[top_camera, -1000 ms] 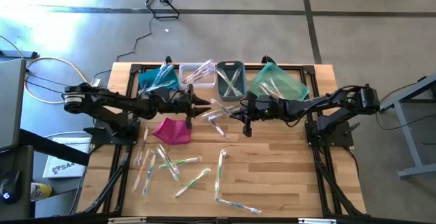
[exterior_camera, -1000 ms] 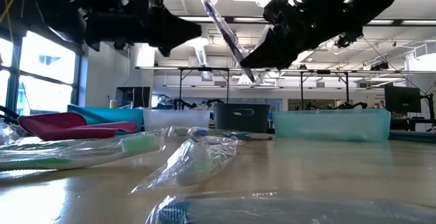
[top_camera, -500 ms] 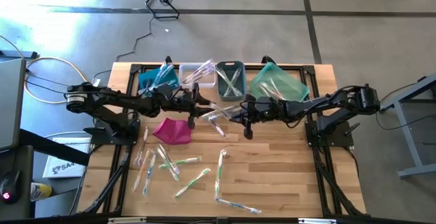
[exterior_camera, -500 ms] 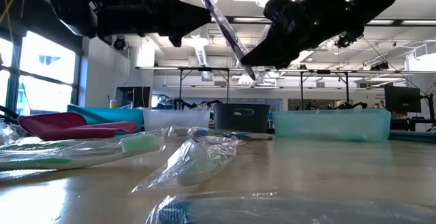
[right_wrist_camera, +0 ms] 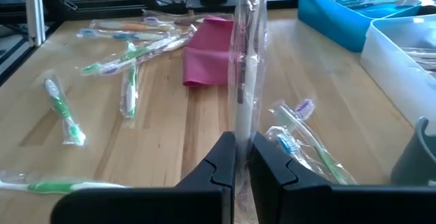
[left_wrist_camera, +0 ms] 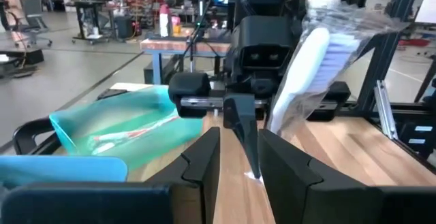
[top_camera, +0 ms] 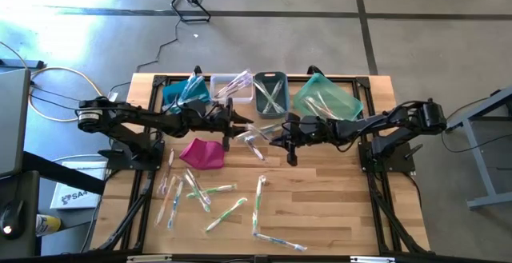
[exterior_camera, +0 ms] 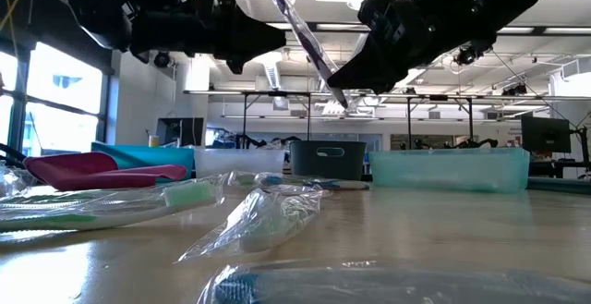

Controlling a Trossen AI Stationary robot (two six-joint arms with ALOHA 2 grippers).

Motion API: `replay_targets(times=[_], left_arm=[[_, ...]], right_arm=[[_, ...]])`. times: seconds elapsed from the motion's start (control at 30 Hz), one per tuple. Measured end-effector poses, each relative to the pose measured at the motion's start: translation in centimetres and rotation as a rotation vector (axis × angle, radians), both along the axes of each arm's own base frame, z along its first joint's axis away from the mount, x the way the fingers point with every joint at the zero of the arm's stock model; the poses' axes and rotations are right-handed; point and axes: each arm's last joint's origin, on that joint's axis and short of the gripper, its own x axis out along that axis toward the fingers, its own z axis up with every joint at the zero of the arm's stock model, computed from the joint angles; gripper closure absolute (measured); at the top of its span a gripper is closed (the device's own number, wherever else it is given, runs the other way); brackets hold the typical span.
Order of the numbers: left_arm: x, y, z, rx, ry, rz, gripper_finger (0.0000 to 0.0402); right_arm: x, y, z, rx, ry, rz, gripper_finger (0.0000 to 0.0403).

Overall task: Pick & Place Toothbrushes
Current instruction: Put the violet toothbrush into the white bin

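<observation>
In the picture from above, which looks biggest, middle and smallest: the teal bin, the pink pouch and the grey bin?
1. The teal bin looks biggest.
2. The grey bin comes next.
3. The pink pouch looks smallest, though it is close to the grey bin, so that order is unsure.

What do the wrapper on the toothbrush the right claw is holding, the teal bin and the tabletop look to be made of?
Held toothbrush in the right claw: sleeve looks like thin clear plastic film, glossy and crinkled, the handle showing through.
Teal bin: apparently translucent moulded plastic, smooth; its contents show through the wall.
Tabletop: looks like light wood, butcher-block style, with visible plank strips and a satin sheen.
</observation>
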Motion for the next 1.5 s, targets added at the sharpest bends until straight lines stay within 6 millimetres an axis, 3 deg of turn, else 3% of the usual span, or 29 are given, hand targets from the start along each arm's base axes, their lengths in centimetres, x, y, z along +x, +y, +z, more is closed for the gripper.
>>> replay_targets(times=[0.23,0.63,1.5], left_arm=[[0.01,0.04,-0.20,-0.028,0.020,0.013,0.0302],[0.01,0.04,-0.40,-0.058,0.041,0.012,0.0210],[0.08,-0.36,-0.29,-0.084,0.031,-0.011,0.0208]], right_arm=[[0.00,0.01,0.00,0.000,0.000,0.001,0.0389],[0.00,0.01,0.00,0.000,0.000,0.001,0.0389],[0.00,0.01,0.00,-0.001,0.000,0.001,0.0389]])
